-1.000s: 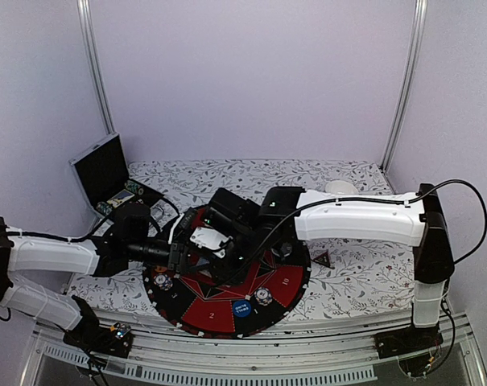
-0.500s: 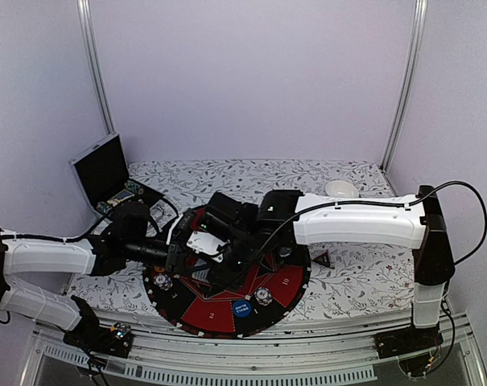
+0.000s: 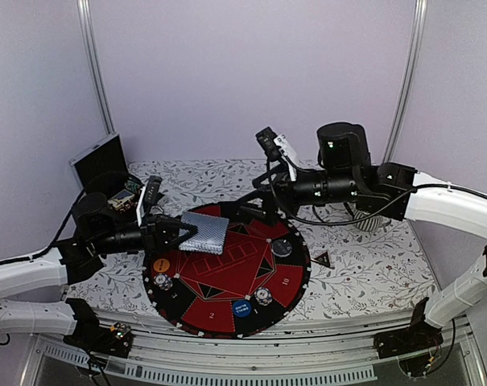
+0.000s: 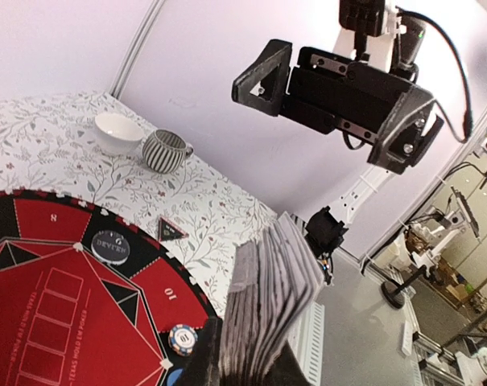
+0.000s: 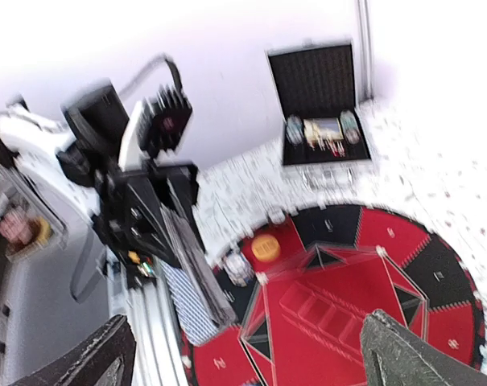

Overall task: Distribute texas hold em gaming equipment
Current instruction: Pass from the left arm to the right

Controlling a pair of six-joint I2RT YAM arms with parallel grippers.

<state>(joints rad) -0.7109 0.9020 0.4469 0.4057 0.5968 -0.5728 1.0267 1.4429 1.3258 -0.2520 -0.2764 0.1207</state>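
**Left gripper holds the deck above the mat; right gripper hangs wide open**

At the far left an open black case (image 3: 98, 165) stands on the flowered tablecloth (image 3: 364, 277). Just right of it the left gripper (image 3: 175, 234) pinches the deck of cards (image 3: 204, 233) by one edge. The deck's grey-blue backs face up, and it is lifted above the far-left rim of the round red-and-black mat (image 3: 227, 277) (from the left wrist the cards look slightly splayed).

Near the mat's left rim lie the orange button (image 3: 160, 264) and a poker chip (image 3: 163, 282). The blue button (image 3: 241, 307) lies at the near rim with a second chip (image 3: 262, 296) beside it, and a dark disc (image 3: 282, 248) sits toward the right.

Above the mat's far side the right gripper (image 3: 255, 173) hangs with its fingers spread wide, holding nothing. Right of the mat lies the triangle marker (image 3: 322, 259). Beyond it the ribbed cup (image 3: 370, 223) shows partly behind the right arm.
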